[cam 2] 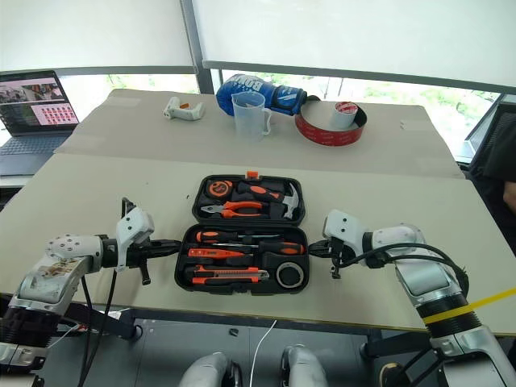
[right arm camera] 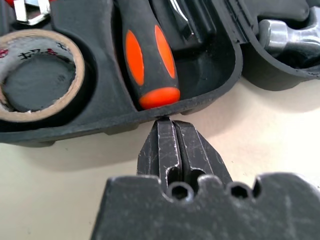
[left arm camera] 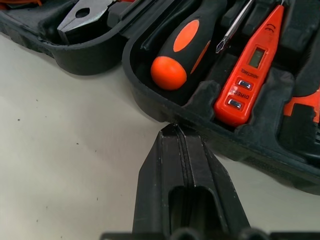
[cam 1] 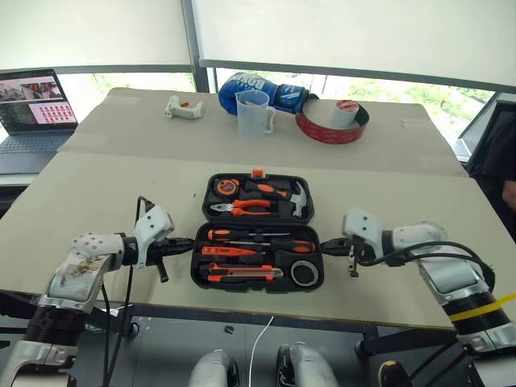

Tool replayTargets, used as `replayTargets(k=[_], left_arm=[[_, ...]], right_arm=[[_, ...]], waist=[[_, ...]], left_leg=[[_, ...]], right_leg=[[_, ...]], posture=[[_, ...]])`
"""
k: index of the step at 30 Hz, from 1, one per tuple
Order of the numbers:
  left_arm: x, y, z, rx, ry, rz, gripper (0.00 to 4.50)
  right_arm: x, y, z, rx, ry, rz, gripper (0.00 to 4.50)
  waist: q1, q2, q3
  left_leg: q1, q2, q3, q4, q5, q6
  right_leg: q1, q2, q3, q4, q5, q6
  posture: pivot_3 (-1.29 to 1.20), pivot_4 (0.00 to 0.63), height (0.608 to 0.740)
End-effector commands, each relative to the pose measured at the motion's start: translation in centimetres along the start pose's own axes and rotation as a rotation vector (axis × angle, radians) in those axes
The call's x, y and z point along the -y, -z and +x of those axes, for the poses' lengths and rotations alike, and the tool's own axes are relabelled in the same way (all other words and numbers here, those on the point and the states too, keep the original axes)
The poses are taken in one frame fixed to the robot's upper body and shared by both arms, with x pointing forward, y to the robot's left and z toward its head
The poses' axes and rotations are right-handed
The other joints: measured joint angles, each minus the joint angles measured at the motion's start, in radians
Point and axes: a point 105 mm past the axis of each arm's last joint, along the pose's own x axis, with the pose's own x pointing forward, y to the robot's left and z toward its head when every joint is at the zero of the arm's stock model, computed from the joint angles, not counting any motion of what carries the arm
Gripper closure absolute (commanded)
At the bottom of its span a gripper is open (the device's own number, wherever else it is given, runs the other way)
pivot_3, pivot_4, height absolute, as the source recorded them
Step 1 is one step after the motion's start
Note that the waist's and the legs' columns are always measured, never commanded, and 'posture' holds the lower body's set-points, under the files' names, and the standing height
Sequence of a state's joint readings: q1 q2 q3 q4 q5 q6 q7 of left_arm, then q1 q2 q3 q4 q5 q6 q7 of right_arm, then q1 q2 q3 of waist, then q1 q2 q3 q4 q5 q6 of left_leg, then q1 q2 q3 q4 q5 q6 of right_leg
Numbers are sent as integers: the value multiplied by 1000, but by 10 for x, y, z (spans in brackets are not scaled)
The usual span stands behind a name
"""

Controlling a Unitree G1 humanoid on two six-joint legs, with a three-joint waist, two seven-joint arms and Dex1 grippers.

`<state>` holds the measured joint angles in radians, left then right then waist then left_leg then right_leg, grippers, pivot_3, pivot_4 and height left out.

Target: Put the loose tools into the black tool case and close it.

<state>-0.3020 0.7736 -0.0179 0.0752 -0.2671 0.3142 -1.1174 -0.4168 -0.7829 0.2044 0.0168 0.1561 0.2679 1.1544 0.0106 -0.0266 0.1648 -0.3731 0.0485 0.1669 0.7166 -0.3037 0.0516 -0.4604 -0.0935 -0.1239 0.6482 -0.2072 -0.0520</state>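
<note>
The black tool case [cam 1: 198,279] lies open in the middle of the table. Its near half holds two orange-and-black screwdrivers [cam 1: 260,236], a slim red voltage tester [cam 1: 228,251], a utility knife [cam 1: 242,274] and a small tape roll [cam 1: 304,273]. My left gripper [cam 1: 190,242] is shut with nothing in it, its tip [left arm camera: 175,131] against the left wall of the case's near half. At the right wall, my right gripper [cam 1: 326,249] is also shut and holds nothing, its tip [right arm camera: 167,122] meeting the rim below a screwdriver handle [right arm camera: 148,60].
Pliers [cam 1: 242,207], a hammer [cam 1: 295,198] and a tape measure [cam 1: 226,188] sit in the case's far half. Behind stand a measuring cup [cam 1: 253,111], a big red tape roll [cam 1: 330,126], a blue boxing glove and a laptop [cam 1: 32,109]. The table's front edge is close.
</note>
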Motion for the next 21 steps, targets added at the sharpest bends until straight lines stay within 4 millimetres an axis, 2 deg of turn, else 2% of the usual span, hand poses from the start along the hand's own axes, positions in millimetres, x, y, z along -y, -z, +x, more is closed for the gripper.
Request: replayTargets(k=[1, 5, 11, 14, 17, 18, 19, 21], left_arm=[[24, -16, 11, 43, 143, 73, 4469], [32, -13, 3, 16, 203, 73, 4469], [38, -7, -1, -11, 225, 68, 4469], [32, -2, -3, -40, 190, 80, 4469], [12, 10, -15, -117, 102, 57, 4469], [2, 15, -21, -148, 62, 51, 3970], [-4, 18, -25, -166, 39, 49, 3908], [-20, 23, -33, -190, -36, 46, 3052]], right_arm=[[-27, -34, 3, 115, -142, -100, 4500], [-39, -33, 0, 114, -144, -100, 4500], [-36, -24, -2, 68, -69, -83, 4500], [-36, -21, -8, 48, -52, -77, 4500], [-32, -13, -25, -9, -26, -25, 4500], [-29, -9, -31, -31, -13, 15, 4211], [-27, -7, -35, -43, -5, 42, 3922], [-17, -7, -43, -31, 37, 130, 3365]], waist=[[0, 0, 0], [0, 0, 0], [-1, 0, 0], [1, 0, 0], [1, 0, 0], [2, 0, 0], [3, 0, 0], [2, 0, 0]], left_leg=[[0, 0, 0, 0, 0, 0], [0, 0, 0, 0, 0, 0], [0, 0, 0, 0, 0, 0], [1, 0, 0, 0, 0, 0], [1, 0, 0, -1, 0, 0], [0, 0, 0, -1, 0, 0], [0, 0, -1, -1, 0, 0], [0, 0, -1, 0, 0, 0]], right_leg=[[0, 0, 0, 0, 0, 0], [0, 0, 0, -1, 0, 0], [0, -1, 0, -1, 0, 0], [0, -1, 1, 0, 0, 0], [0, -1, 1, 0, 0, 0], [0, -1, 0, 0, 0, 0], [0, -1, 0, 0, 0, 0], [0, -1, 0, -1, 0, 0]], posture=[[0, 150, 714], [0, 150, 714], [0, 150, 714], [0, 150, 714], [0, 150, 714], [0, 150, 714], [0, 150, 714], [0, 150, 714]])
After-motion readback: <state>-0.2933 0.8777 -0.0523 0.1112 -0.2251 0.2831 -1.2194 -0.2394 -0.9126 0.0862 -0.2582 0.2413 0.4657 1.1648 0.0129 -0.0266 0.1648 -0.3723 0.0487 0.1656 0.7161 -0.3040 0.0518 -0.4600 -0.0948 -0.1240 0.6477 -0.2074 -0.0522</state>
